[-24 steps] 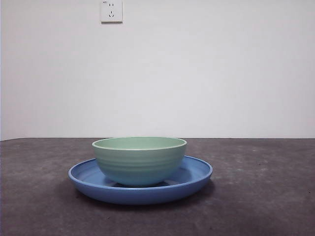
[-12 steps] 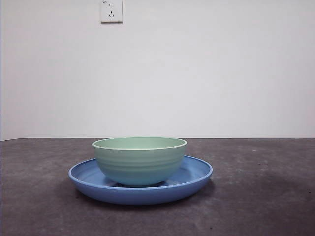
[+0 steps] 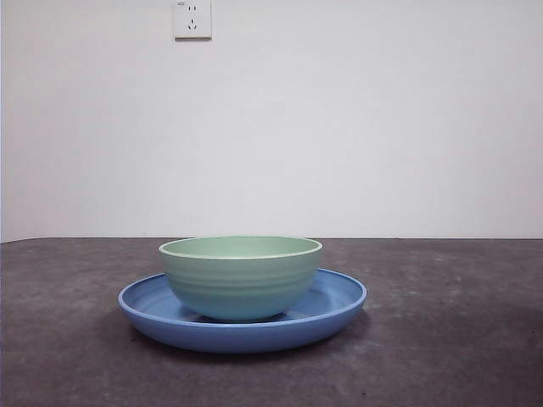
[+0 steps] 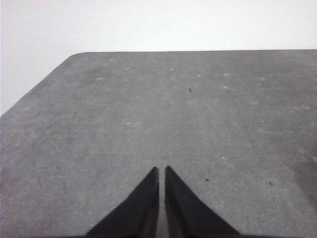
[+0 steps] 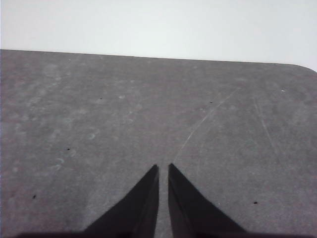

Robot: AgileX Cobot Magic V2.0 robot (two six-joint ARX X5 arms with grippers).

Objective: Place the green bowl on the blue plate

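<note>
Glossy wide blue plate (image 3: 339,307) on the dark table (image 3: 458,339), deep ridged mint-green bowl (image 3: 240,275) upright on it, slightly left of centre. Left gripper (image 4: 161,173) and right gripper (image 5: 163,171) pressed together, empty, over bare table. Risk low: only a stray arm sweep could knock the bowl.

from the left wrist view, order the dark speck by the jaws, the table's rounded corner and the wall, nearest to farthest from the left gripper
1. dark speck, on the table just beside the left gripper
2. rounded corner, at the table's far edge
3. wall, beyond the table
</note>
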